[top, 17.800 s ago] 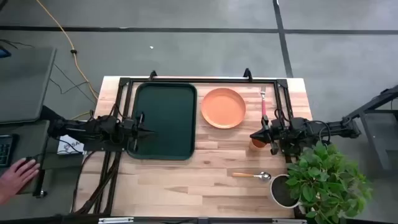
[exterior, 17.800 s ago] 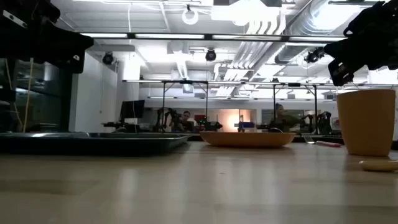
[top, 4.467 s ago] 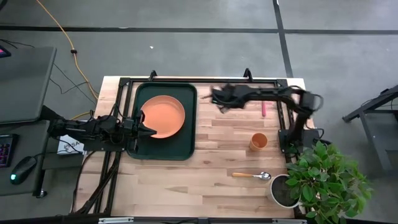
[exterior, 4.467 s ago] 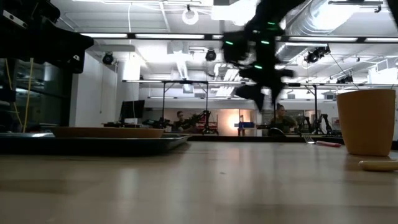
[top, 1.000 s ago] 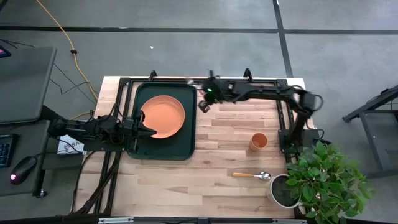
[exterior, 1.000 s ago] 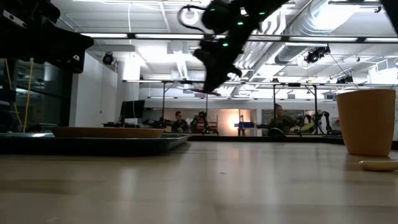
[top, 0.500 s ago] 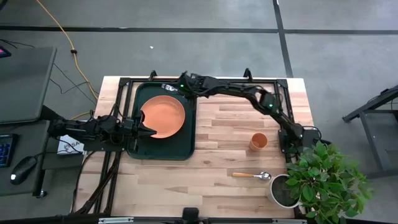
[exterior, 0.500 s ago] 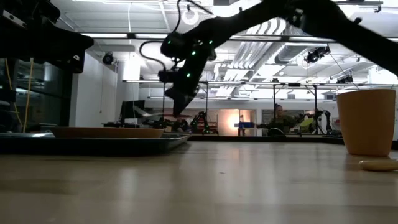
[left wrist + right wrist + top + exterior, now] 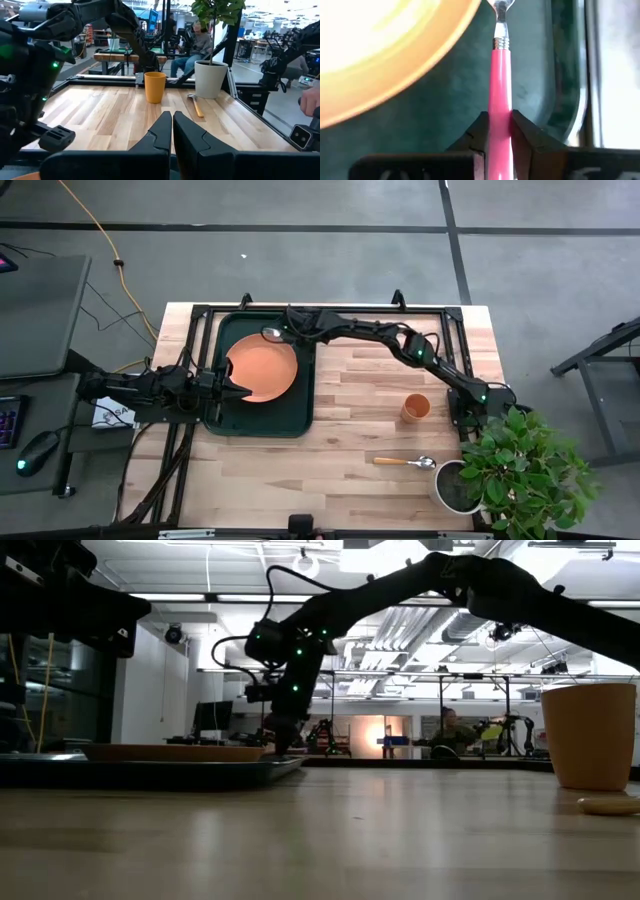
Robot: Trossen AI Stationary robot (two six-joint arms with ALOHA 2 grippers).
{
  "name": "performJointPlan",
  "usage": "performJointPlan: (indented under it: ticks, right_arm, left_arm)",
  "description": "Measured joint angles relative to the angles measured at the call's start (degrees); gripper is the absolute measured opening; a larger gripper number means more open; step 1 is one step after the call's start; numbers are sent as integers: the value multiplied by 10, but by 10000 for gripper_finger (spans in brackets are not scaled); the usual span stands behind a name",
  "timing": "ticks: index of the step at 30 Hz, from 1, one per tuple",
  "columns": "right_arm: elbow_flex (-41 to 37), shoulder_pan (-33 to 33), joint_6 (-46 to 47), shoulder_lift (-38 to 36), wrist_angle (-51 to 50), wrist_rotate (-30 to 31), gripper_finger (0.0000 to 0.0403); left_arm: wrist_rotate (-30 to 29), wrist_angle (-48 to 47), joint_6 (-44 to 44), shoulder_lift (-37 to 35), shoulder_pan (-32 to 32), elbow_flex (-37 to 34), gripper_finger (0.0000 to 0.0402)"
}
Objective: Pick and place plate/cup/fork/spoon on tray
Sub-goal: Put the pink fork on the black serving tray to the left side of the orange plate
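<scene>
**One piece down, fork coming in over the tray**

One item is already home: the plate (image 9: 262,367) sits inside the tray (image 9: 299,416) at the left of the bench (image 9: 360,450). Now the right gripper (image 9: 287,329) reaches all the way across to the tray's far right corner, and the right wrist view shows its fingers clamped on the pink handle of the fork (image 9: 499,100), tines pointing ahead over the green floor, just beside the plate's rim. From table height the gripper hangs low over the tray's right end, at or just above the plate's edge.

The left gripper (image 9: 228,391) waits at the tray's left side over the plate's near-left rim, fingers pressed together on nothing, as its own wrist view shows.

Out on the bare wood, well apart from the tray, the cup (image 9: 415,407) stands upright at right, and the spoon (image 9: 405,462) lies nearer, close to a potted plant (image 9: 515,470).

The danger, as I read it: the strip between plate rim and tray wall is narrow. Release too high and the fork could bounce, landing tines-up on the plate's rim or tipping over the raised edge onto the bench. Descend off-line and the tines could catch the plate and shove it. And that long outstretched arm must clear the cup on its way back.
</scene>
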Motion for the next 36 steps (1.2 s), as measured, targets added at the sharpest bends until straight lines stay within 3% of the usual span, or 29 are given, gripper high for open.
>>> performJointPlan:
  ticks: [5,10,13,17,22,26,33,36]
  right_arm:
    - [0,4,18,0,0,32,30]
    - [0,-7,27,-21,-2,108,30]
    - [0,-22,41,-52,-10,106,30]
    - [0,-36,77,-117,-57,34,30]
    - [-23,-29,137,-207,-113,-157,30]
    - [-113,13,150,-285,-123,-217,30]
    - [-401,124,225,-419,-52,-222,30]
    - [-481,170,284,-444,18,-222,30]
  left_arm:
    - [0,0,0,0,0,0,3]
    - [0,0,0,0,0,0,3]
    - [0,0,0,0,0,0,3]
    - [0,0,0,0,0,0,3]
    - [0,0,0,0,0,0,3]
    - [0,0,0,0,0,0,3]
    - [0,0,0,0,0,0,3]
    - [0,0,0,0,0,0,3]
